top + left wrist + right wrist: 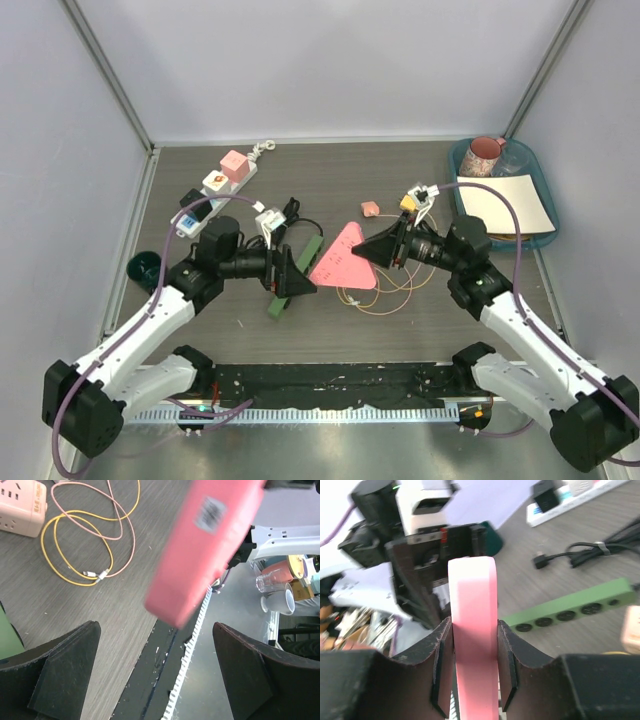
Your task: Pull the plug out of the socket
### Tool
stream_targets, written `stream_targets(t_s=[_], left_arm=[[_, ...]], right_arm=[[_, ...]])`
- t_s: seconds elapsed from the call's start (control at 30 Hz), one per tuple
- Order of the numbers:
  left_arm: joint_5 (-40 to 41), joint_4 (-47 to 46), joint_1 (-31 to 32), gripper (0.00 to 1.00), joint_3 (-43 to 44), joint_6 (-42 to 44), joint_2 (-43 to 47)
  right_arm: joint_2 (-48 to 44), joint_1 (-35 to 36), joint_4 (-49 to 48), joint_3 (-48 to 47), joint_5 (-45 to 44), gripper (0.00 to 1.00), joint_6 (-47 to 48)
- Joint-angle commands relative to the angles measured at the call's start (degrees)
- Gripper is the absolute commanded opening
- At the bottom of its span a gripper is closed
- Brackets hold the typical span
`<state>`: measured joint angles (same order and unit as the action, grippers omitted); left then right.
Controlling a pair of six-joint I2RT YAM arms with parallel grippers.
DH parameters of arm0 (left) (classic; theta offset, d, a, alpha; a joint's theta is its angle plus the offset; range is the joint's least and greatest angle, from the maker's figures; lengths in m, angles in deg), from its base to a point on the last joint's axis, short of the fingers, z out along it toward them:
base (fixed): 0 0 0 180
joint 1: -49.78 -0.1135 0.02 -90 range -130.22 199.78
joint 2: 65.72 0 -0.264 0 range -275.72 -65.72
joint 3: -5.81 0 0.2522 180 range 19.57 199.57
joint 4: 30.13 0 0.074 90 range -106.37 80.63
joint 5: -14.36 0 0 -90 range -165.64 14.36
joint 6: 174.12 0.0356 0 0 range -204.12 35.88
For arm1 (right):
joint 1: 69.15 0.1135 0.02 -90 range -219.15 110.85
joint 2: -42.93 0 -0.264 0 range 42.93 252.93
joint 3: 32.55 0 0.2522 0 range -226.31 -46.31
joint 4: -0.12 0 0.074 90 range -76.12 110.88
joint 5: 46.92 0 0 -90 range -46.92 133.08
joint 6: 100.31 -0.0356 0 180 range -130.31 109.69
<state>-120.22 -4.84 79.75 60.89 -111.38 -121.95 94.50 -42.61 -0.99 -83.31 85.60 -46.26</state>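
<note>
A pink triangular socket block (343,258) is held off the table between the two arms. My right gripper (374,251) is shut on its right edge; in the right wrist view both pads press the pink slab (472,610) at my right gripper (473,626). My left gripper (303,283) is open, level with the block's left corner and not touching it. In the left wrist view the block (205,545) hangs in front of my open left gripper (155,626), label facing the camera. No plug shows on the block.
A green power strip (293,278) lies under the left gripper. Yellow and pink cables (378,291) lie coiled below the block, a small pink cube socket (370,209) behind. A white strip with plugs (213,188) is back left, a blue tray (540,190) right, a dark cup (144,266) left.
</note>
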Motion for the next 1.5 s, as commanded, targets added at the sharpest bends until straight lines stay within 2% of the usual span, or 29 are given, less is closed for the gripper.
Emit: stream_targets(t_s=[0.0,0.03,0.07,0.13,0.2,0.3,0.47,0.63,0.8,1.03,1.13,1.17,1.3,1.47], left_arm=[[2.21,-0.19,0.08,1.0,2.27,1.6,2.44],[2.65,-0.1,-0.01,1.0,2.19,1.52,2.61],[2.91,0.24,-0.01,1.0,2.27,1.51,2.61],[4.14,0.86,-0.01,1.0,2.54,1.69,2.79],[5.9,2.53,0.08,1.0,2.71,2.3,2.96],[6.87,4.64,-0.01,1.0,3.24,2.83,3.67],[8.1,3.85,-0.01,1.0,2.19,2.39,6.48],[8.81,4.73,-0.01,1.0,2.54,2.66,6.74],[9.68,5.61,-0.01,1.0,2.36,2.75,6.92],[9.77,5.43,-0.01,1.0,2.36,2.48,6.75],[9.68,5.52,0.08,1.0,2.45,2.39,6.39],[9.68,5.61,-0.01,1.0,2.36,2.48,6.57],[9.95,5.26,0.08,1.0,2.19,2.39,6.48],[9.33,5.08,-0.01,1.0,2.19,2.22,6.04]], right_arm=[[-3.49,-3.34,10.19,-1.51,-12.71,0.01,4.21],[-4.8,-4.39,11.78,-0.46,-15.08,0.01,4.82],[-6.21,-4.92,13.28,0.25,-21.63,0.01,5.61],[-10.95,-6.15,19.34,1.3,-28.25,0.01,5.54],[-14.81,-8.34,26.19,1.14,-38.96,0.01,3.96],[-17.64,-10.37,34.98,-0.36,-51.17,0.01,4.12],[-18.7,-11.34,43.34,-3.35,-64.13,0.01,5.53],[-17.13,-12.13,44.49,-3.18,-75.2,0.01,7.11],[-13.78,-14.41,42.47,-1.59,-73.9,0.01,6.33],[-12.11,-25.74,40.36,1.13,-66.62,0.01,8.08],[-12.54,-33.12,36.34,4.02,-57.15,0.01,7.39],[-13.07,-36.44,34.93,5.16,-50.85,0.01,5.64],[-14.92,-42.27,30.26,10.61,-39.49,0.01,-0.42],[-18.26,-45.18,27.53,14.75,-35.58,0.01,-4.31]])
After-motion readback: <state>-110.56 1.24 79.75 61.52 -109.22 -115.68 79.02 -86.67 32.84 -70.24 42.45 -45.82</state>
